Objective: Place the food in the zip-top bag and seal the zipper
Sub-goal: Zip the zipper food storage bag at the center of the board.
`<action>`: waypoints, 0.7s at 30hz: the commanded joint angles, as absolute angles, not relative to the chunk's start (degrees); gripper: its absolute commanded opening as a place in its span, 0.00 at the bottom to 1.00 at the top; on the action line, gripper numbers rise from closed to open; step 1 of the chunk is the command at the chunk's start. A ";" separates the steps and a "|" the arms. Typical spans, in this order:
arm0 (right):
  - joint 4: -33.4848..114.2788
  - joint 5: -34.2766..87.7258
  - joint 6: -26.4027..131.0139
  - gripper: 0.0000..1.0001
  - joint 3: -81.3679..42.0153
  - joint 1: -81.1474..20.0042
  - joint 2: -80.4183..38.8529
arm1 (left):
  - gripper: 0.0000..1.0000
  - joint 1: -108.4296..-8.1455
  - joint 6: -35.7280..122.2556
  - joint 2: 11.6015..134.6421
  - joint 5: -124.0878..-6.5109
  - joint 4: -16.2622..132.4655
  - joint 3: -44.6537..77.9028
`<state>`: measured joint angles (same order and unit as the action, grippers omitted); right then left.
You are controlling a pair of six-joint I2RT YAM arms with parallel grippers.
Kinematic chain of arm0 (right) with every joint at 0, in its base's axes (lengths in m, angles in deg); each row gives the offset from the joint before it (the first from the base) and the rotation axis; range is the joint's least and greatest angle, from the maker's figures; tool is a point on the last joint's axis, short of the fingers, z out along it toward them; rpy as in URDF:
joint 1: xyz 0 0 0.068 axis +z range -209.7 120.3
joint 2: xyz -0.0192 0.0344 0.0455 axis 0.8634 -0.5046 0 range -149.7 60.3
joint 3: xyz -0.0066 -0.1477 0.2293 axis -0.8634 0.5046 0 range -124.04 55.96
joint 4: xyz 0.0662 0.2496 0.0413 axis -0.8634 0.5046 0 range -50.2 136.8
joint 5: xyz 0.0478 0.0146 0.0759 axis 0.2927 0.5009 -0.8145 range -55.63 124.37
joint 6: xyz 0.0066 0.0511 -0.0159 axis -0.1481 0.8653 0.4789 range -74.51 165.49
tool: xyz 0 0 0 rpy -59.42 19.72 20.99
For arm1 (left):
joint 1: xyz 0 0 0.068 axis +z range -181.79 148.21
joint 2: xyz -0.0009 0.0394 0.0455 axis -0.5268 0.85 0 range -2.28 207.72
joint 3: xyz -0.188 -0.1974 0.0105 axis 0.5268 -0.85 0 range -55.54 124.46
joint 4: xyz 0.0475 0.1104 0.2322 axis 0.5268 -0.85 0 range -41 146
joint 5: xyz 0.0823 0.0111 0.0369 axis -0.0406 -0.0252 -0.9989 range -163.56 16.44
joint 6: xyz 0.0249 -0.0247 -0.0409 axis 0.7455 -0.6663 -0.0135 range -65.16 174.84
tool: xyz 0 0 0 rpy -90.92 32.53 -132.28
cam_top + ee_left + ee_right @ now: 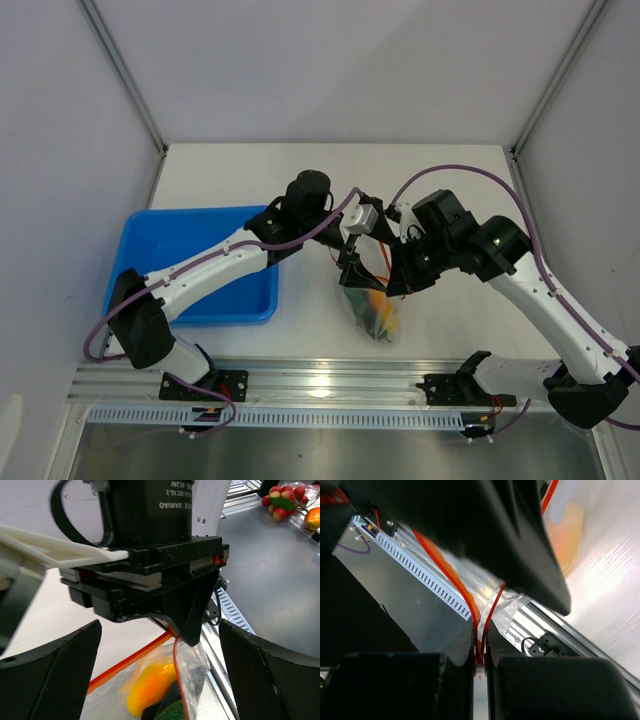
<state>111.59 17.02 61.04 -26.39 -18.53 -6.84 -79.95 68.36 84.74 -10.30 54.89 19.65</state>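
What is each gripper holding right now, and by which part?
The right gripper pinches the zip-top bag by its zipper strip at the mouth; the left gripper is open, holding nothing.

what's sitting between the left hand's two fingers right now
The right hand, shut on the zipper, with the bag and yellow food just past its tip. The left wrist view shows this.

The left arm (205, 268) and the right arm (545, 295) have white shells with black joint housings. A purple cable (470, 172) runs along each arm. The left hand (159, 645) is black, its fingers (55, 677) covered with fine-grid pads. One black motor housing (150, 505) carries white lettering.
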 commanded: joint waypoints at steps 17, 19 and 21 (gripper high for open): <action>110.73 14.68 60.53 0.00 -28.15 -18.30 -6.24 | 0.81 -81.54 77.08 78.77 -28.62 44.65 11.70; 111.25 13.98 59.82 0.00 -27.98 -18.30 -6.67 | 0.69 -81.62 76.38 77.79 -30.75 44.66 10.90; 111.43 13.28 58.77 0.00 -28.07 -18.30 -7.29 | 0.51 -81.62 75.50 77.52 -32.16 43.17 10.99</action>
<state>111.20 15.21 60.80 -26.43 -18.53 -6.88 -81.26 75.29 80.76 -27.04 43.20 11.04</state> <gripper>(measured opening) 0.064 0.620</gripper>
